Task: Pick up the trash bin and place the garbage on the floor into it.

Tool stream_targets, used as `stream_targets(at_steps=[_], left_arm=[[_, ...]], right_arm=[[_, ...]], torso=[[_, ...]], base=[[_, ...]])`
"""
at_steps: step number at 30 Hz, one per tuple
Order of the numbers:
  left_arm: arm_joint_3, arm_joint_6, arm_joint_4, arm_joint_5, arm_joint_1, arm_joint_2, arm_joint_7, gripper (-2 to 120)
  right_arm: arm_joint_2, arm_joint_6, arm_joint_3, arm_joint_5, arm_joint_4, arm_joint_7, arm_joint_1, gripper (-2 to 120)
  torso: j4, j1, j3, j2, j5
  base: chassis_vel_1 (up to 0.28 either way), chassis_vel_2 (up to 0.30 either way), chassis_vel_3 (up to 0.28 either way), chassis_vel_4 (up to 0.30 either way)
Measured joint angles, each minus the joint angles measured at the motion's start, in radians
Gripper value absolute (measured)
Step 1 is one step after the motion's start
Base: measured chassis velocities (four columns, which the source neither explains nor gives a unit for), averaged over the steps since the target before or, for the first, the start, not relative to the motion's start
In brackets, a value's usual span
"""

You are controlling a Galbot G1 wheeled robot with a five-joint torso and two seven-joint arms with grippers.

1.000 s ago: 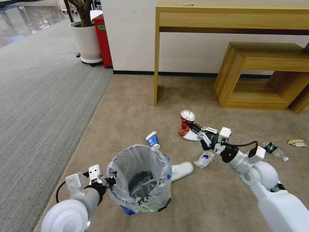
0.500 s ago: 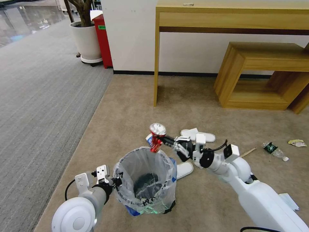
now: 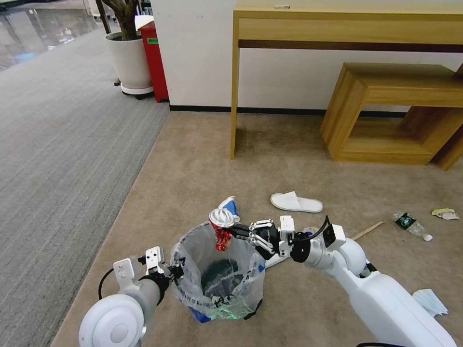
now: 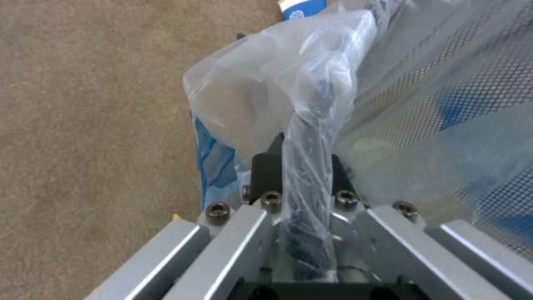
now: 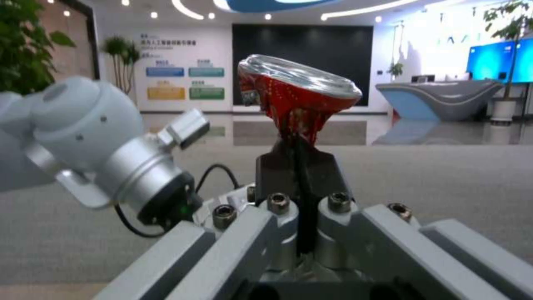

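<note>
The trash bin (image 3: 226,294), black with a clear liner, is at the near left of the beige floor (image 3: 193,159). My left gripper (image 3: 176,270) is shut on its rim; the left wrist view shows the liner-wrapped rim (image 4: 311,125) pinched by that gripper (image 4: 302,166). A crushed red can (image 3: 221,230) hangs over the bin's mouth, with my right gripper (image 3: 231,232) shut on it. The right wrist view shows the can (image 5: 294,100) clamped in the gripper (image 5: 297,166). On the carpet lie a white slipper (image 3: 295,202), a paper cup (image 3: 230,206), a bottle (image 3: 410,224), a stick (image 3: 366,230) and a mask (image 3: 431,301).
A wooden desk (image 3: 337,24) and a low wooden bench (image 3: 395,96) stand against the far wall. A potted plant (image 3: 129,58) and a red box (image 3: 154,58) are at the back left. Grey striped carpet (image 3: 58,135) runs along the left. A crumpled wrapper (image 3: 444,213) lies far right.
My right gripper held the red can over the carpet beside the far slipper and swung it left, over the bin's mouth. The left gripper kept hold of the rim.
</note>
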Motion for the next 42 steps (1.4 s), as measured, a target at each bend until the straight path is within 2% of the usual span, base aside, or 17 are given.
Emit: stream_targets(at_steps=[3, 6, 16, 26, 29, 30, 32, 33, 35, 39, 42], left_arm=[[0.006, 0.0, -0.01, -0.004, 0.004, -0.001, 0.0, 1], [0.007, 0.0, -0.033, -0.053, 0.012, 0.002, -0.026, 1], [0.001, 0.0, -0.055, -0.093, 0.053, 0.041, -0.051, 1], [0.017, 0.0, -0.064, -0.116, 0.062, 0.035, -0.061, 1], [0.023, 0.0, -0.064, -0.105, 0.064, 0.032, -0.061, 1], [0.023, 0.0, -0.064, -0.105, 0.064, 0.032, -0.061, 1], [0.026, 0.0, -0.067, -0.102, 0.067, 0.029, -0.059, 1], [0.026, 0.0, -0.067, -0.102, 0.067, 0.029, -0.059, 1], [0.033, 0.0, -0.078, -0.101, 0.072, 0.025, -0.058, 1], [0.036, 0.0, -0.08, -0.096, 0.074, 0.021, -0.058, 1], [0.036, 0.0, -0.08, -0.093, 0.074, 0.014, -0.057, 1]], right_arm=[[0.0, 0.004, 0.001, -0.027, -0.005, -0.003, 0.0, 0], [-0.001, 0.014, 0.004, -0.071, -0.019, -0.015, 0.009, 0], [0.002, 0.021, 0.007, -0.079, -0.023, -0.017, 0.012, 0], [0.0, 0.039, 0.019, -0.083, -0.032, -0.008, 0.007, 0], [-0.001, 0.044, 0.025, -0.082, -0.031, 0.005, 0.001, 14], [-0.001, 0.044, 0.025, -0.082, -0.031, 0.005, 0.001, 14], [-0.001, 0.046, 0.026, -0.081, -0.029, 0.015, -0.005, 24], [-0.001, 0.046, 0.026, -0.081, -0.029, 0.015, -0.005, 24], [0.0, 0.05, 0.026, -0.076, -0.027, 0.024, -0.011, 36], [0.0, 0.051, 0.029, -0.072, -0.024, 0.025, -0.015, 45], [-0.002, 0.051, 0.036, -0.07, -0.018, 0.025, -0.022, 61]], torso=[[0.0, 0.0, 0.0, 0.0, 0.0], [0.0, 0.0, 0.0, 0.0, 0.0], [0.0, 0.0, 0.0, 0.0, 0.0], [0.0, 0.0, 0.0, 0.0, 0.0], [0.0, 0.0, 0.0, 0.0, 0.0], [0.0, 0.0, 0.0, 0.0, 0.0], [0.0, 0.0, 0.0, 0.0, -0.0001], [0.0, 0.0, 0.0, 0.0, -0.0001], [0.0, 0.0, 0.0, 0.0, 0.0], [0.0, 0.0, 0.0, 0.0, 0.0], [0.0, 0.0, 0.0, 0.0, 0.0]], base=[[0.0, 0.0, 0.0, 0.0], [0.0, 0.0, 0.0, 0.0], [0.0, 0.0, 0.0, 0.0], [0.0, 0.0, 0.0, 0.0], [0.0, 0.0, 0.0, 0.0], [0.0, 0.0, 0.0, 0.0], [0.0, 0.0, 0.0, 0.0], [0.0, 0.0, 0.0, 0.0], [0.0, 0.0, 0.0, 0.0], [0.0, 0.0, 0.0, 0.0], [0.0, 0.0, 0.0, 0.0]])
